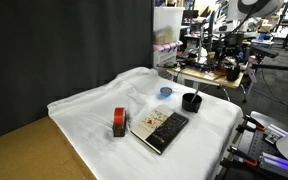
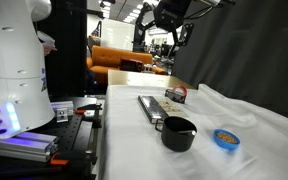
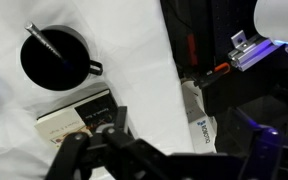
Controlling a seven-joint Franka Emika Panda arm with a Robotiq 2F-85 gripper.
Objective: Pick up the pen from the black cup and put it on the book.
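The black cup [image 3: 52, 58] stands on the white cloth with the pen [image 3: 52, 45] leaning inside it. The cup also shows in both exterior views [image 1: 192, 101] [image 2: 178, 132], where the pen can be made out. The book [image 3: 82, 118] lies flat beside the cup and shows in both exterior views [image 1: 162, 128] [image 2: 152, 108]. My gripper [image 2: 172, 38] hangs high above the table, open and empty, well clear of the cup and the book. In the wrist view its dark fingers [image 3: 154, 165] fill the bottom edge.
A small blue bowl [image 1: 165, 92] [image 2: 225, 138] lies near the cup. A red-and-black block [image 1: 119, 122] [image 2: 175, 94] stands by the book. The table edge runs close to the cup, with the robot base [image 2: 14, 70] and equipment beyond it.
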